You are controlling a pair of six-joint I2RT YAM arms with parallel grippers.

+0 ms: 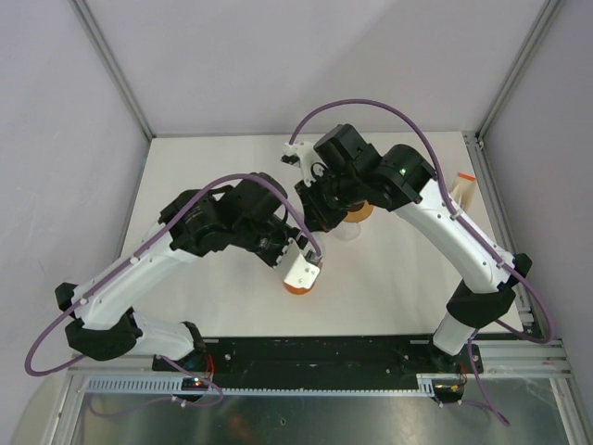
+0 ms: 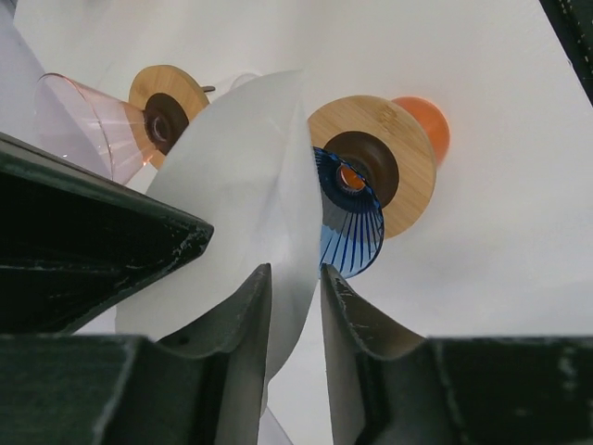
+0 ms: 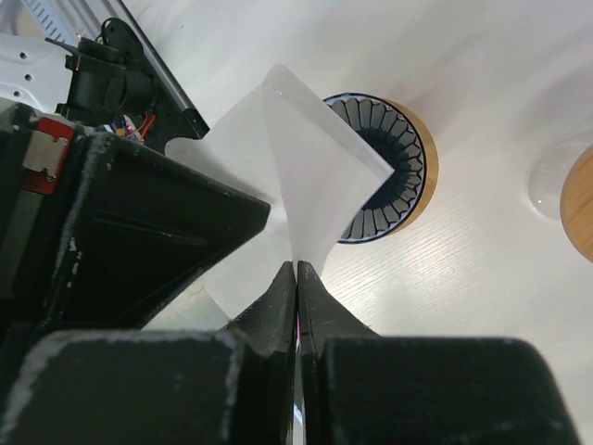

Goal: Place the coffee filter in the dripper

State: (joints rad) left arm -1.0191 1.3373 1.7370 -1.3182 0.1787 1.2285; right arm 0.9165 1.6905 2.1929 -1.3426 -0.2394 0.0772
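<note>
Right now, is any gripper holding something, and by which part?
The right gripper pinches the coffee filter by its edge. The left gripper straddles it too; whether it grips cannot be told.

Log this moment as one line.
right fingers: shut on coffee filter | left fingers: open astride filter | blue dripper: no filter yet

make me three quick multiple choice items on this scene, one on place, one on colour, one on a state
1. Where is the coffee filter? A held up over the dripper, unseated; B lying flat; C seated inside it.
2. What colour is the dripper? A green; B blue; C yellow.
3. How is the right tool? A wide open; B gripping the dripper; C shut on the coffee filter.
Answers: A, the paper hangs from the tool before the dripper; B, its ribbed cone is blue; C, its jaws meet on the paper.
</note>
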